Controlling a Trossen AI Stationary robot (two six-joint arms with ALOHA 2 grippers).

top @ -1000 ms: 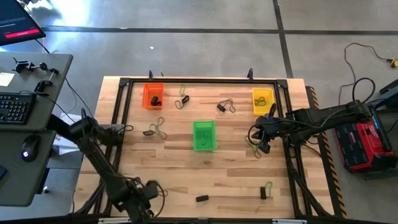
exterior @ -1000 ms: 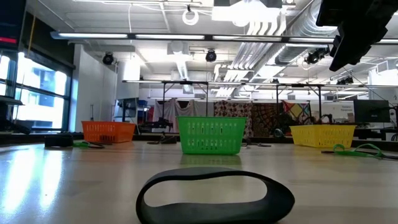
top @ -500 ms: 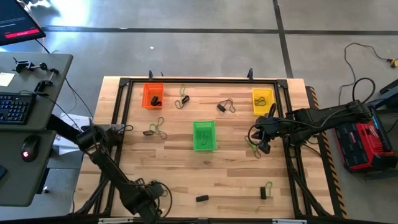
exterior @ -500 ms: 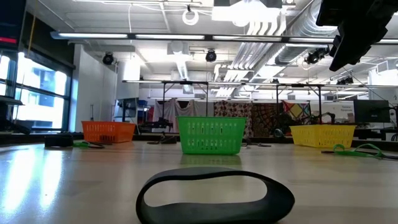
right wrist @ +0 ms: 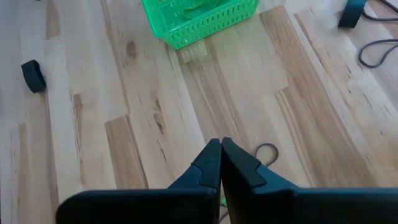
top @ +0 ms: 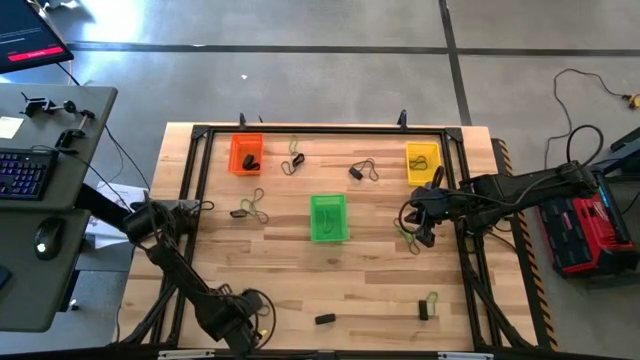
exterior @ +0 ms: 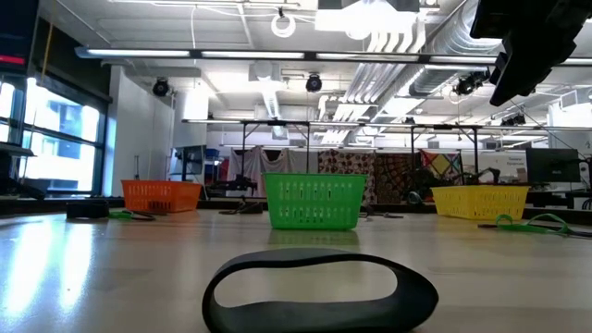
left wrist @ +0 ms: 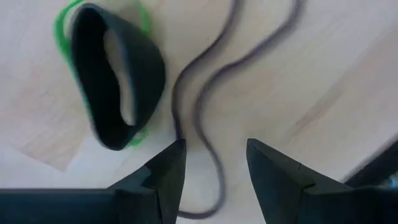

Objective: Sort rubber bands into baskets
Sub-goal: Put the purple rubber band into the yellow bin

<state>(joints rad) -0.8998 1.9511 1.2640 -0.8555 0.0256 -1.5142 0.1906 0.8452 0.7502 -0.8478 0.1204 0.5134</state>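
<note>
While the left gripper (left wrist: 211, 163) hovers low over the bench's (top: 370, 280) near-left corner, its fingers stand apart and empty. A thin dark loop (left wrist: 205, 106) runs lengthwise straight out from the gap between them, and a wide black band (left wrist: 118, 87) on a green one lies just off to one side. This arm is the nearer; a small drop should straddle the loop. Farther off, the right gripper (top: 424, 236) hangs with fingers together above a green band (top: 408, 235), right of the green basket (top: 328, 217) and in front of the yellow basket (top: 422, 161). An orange basket (top: 246, 153) sits far left.
</note>
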